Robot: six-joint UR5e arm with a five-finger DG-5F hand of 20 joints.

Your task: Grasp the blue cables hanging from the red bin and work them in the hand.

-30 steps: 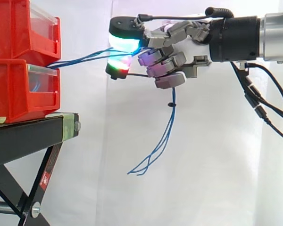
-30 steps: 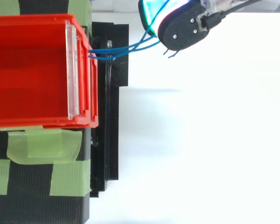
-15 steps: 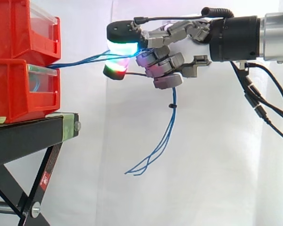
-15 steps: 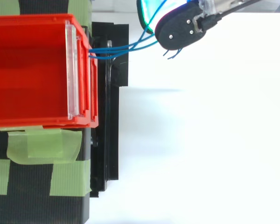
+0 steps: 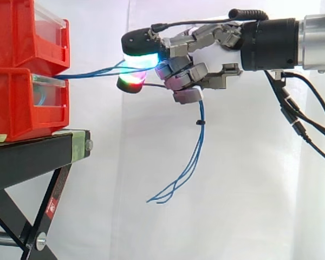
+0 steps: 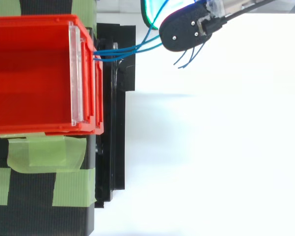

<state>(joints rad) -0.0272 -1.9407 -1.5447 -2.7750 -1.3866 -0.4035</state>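
The hand (image 5: 190, 70) is clenched on the blue cables (image 5: 199, 123), its fingers curled over them and the strands passing between two glowing fingertips (image 5: 141, 58). The cables come out at the front of the lower red bin (image 5: 21, 103), beneath the upper bin (image 5: 16, 32), and run almost level, rising slightly, across the open gap to the hand. Past the curled fingers they turn and hang down, curving back toward the black stand (image 5: 32, 154), their loose ends splayed in mid-air well below the hand.
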